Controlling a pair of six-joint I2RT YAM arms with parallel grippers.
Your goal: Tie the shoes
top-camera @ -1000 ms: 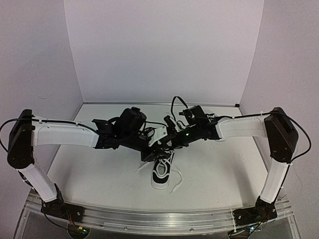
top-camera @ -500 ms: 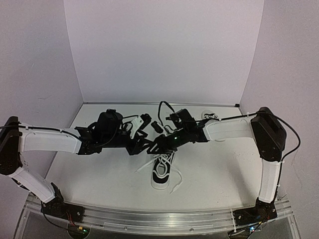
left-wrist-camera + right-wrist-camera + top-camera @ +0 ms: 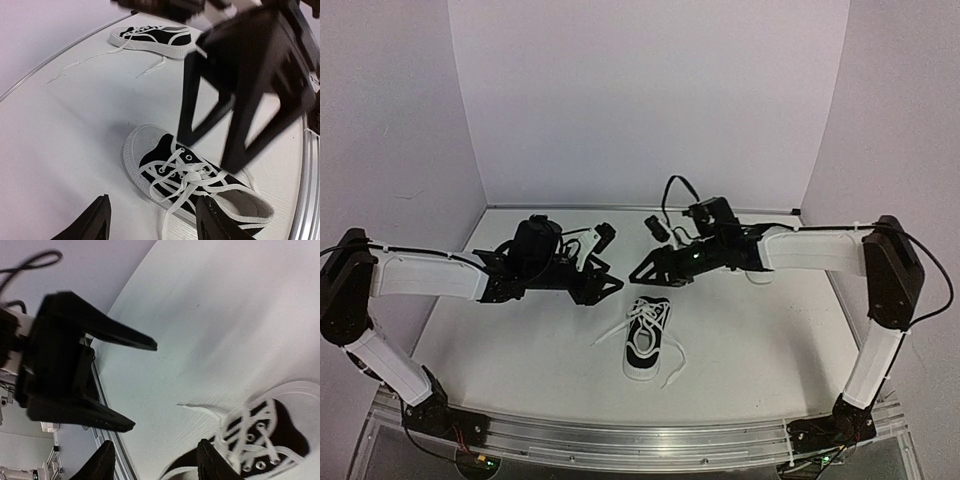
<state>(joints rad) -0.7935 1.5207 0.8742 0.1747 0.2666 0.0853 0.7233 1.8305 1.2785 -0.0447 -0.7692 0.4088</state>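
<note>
L gripper [image 3: 608, 288] & R gripper [image 3: 640, 272] hung spread, empty, above near shoe [image 3: 646, 340]. Laces [image 3: 185, 176] looked knotted, with loops. Risk: pinching the wrong strand, dragging the shoe.

place: lab test booth | evidence: white enclosure walls [image 3: 650, 100], aluminium mounting rail [image 3: 640, 437]
</note>
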